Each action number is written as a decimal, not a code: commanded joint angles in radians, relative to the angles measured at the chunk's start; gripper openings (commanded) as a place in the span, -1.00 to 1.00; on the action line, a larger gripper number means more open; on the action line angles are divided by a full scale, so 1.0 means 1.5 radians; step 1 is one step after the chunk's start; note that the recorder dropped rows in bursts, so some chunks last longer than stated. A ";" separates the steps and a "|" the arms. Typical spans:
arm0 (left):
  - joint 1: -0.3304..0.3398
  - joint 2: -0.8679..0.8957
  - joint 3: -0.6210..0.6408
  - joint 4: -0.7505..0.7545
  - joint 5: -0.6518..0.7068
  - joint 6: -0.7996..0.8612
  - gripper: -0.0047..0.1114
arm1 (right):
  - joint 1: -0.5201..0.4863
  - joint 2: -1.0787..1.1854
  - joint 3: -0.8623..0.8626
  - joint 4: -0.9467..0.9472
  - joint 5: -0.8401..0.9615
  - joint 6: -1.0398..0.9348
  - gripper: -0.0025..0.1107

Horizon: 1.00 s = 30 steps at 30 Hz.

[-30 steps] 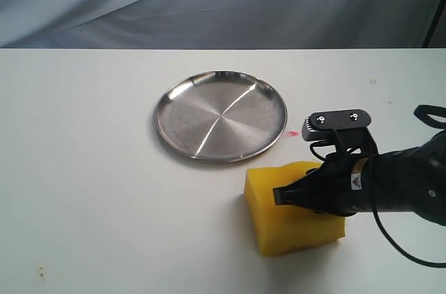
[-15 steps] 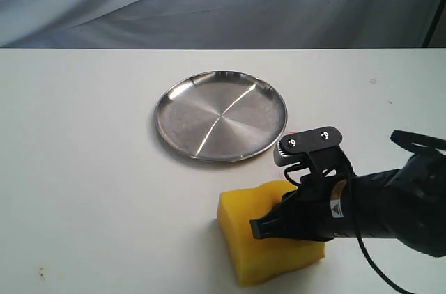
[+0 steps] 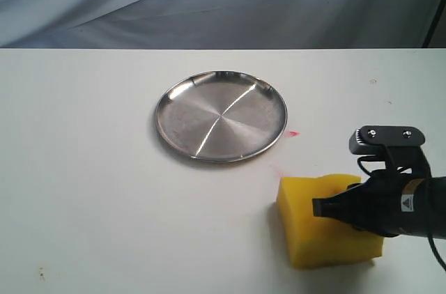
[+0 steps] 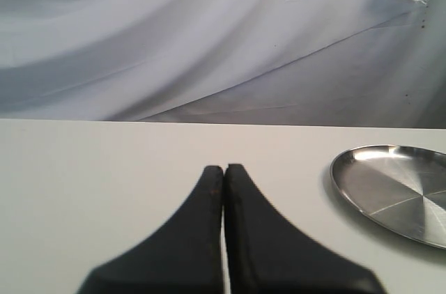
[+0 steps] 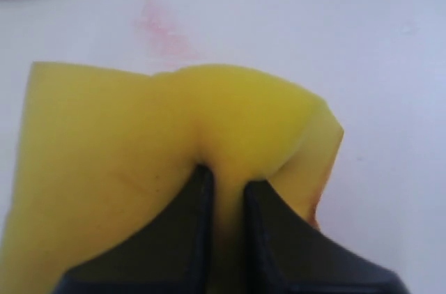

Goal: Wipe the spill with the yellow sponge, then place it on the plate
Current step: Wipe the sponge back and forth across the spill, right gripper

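Wiping looks to be the step in hand. In the exterior view the right claw (image 3: 318, 207) pinches the yellow sponge (image 3: 322, 235), which sits flat on the bench (image 3: 97, 168), near the plate (image 3: 221, 116) but apart from it. A pink-red smear (image 3: 293, 133) lies between them. No pale spill shows, so the smear must be the spill.

In the left wrist view the left claw (image 4: 224, 170) is pressed together on nothing, above bare bench (image 4: 83, 168). The plate (image 4: 394, 189) holds nothing.

In the right wrist view the right claw (image 5: 224, 177) bites deep into the yellow sponge (image 5: 104, 155), and the foam bulges around the tips. A faint pink-red smear (image 5: 164, 29) lies just beyond.

Next, I judge, comes sliding the sponge back toward the plate, over the smear.
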 commanded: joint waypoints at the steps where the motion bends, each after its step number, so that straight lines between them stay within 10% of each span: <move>1: -0.001 -0.001 0.003 0.000 -0.003 -0.002 -0.89 | -0.039 -0.005 -0.022 -0.001 -0.007 -0.001 -0.96; 30: -0.001 -0.001 0.003 0.000 -0.003 -0.002 -0.89 | 0.190 0.080 -0.141 0.021 0.036 -0.002 -0.96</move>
